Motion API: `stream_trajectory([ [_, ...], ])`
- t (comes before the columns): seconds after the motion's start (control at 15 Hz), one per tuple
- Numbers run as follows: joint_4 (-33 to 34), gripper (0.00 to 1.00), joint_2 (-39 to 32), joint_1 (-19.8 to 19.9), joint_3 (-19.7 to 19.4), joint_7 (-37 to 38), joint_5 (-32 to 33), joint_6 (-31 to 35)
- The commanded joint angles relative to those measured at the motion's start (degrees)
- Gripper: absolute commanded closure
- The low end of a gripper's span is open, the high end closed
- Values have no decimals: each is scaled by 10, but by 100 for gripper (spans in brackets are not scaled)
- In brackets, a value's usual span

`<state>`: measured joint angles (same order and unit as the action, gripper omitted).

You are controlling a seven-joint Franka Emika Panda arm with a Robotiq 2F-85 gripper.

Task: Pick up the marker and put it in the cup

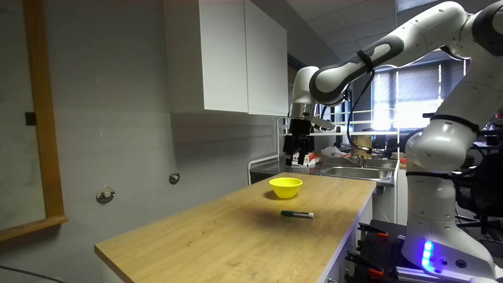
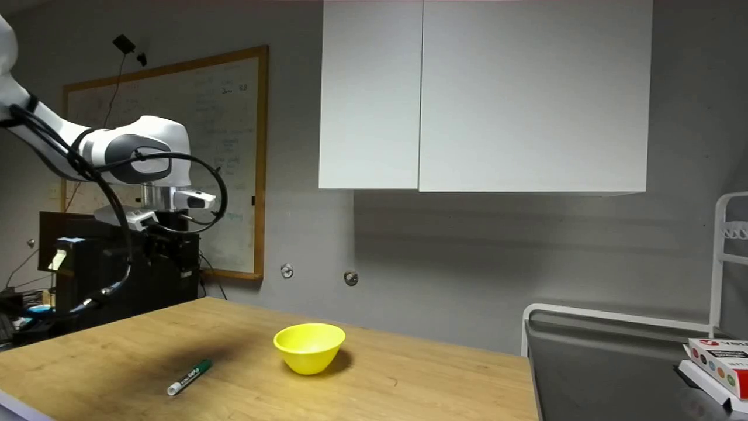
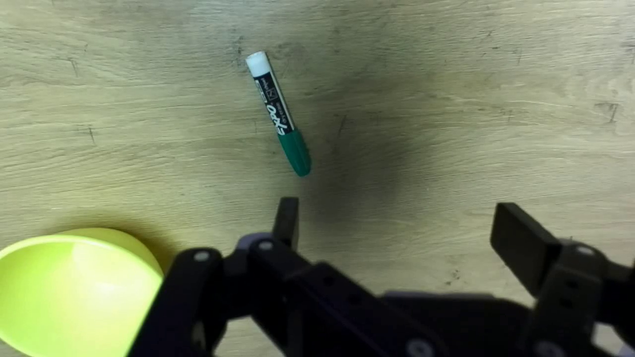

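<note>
The marker is dark-labelled with a green cap and a white end. It lies flat on the wooden table and shows in both exterior views. The cup is a bright yellow bowl standing upright on the table, at lower left in the wrist view and seen in both exterior views. No object shows in its visible inside. My gripper is open and empty, fingers wide apart. It hangs well above the table; in the wrist view the marker is above and left of the fingertips.
The wooden table stands along the wall. White cabinets hang above its wall side. A sink and white rack stand beyond the table's end. Boxes lie on the dark counter. Cables hang along the arm.
</note>
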<state>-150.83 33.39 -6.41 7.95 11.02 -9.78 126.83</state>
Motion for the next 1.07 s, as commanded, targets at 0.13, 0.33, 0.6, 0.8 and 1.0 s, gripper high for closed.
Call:
stream_trajectory([
  [0.13, 1, 0, 0, -1, -1, 0, 1, -2],
  [0.33, 14, 0, -29, 8, -8, -7, 7, -2],
  [0.6, 27, 0, -81, 20, -17, -16, 14, 9],
  [0.8, 39, 0, -130, 31, -19, -16, 28, 32],
  [1.0, 57, 0, -191, 39, -19, -20, 59, 58],
])
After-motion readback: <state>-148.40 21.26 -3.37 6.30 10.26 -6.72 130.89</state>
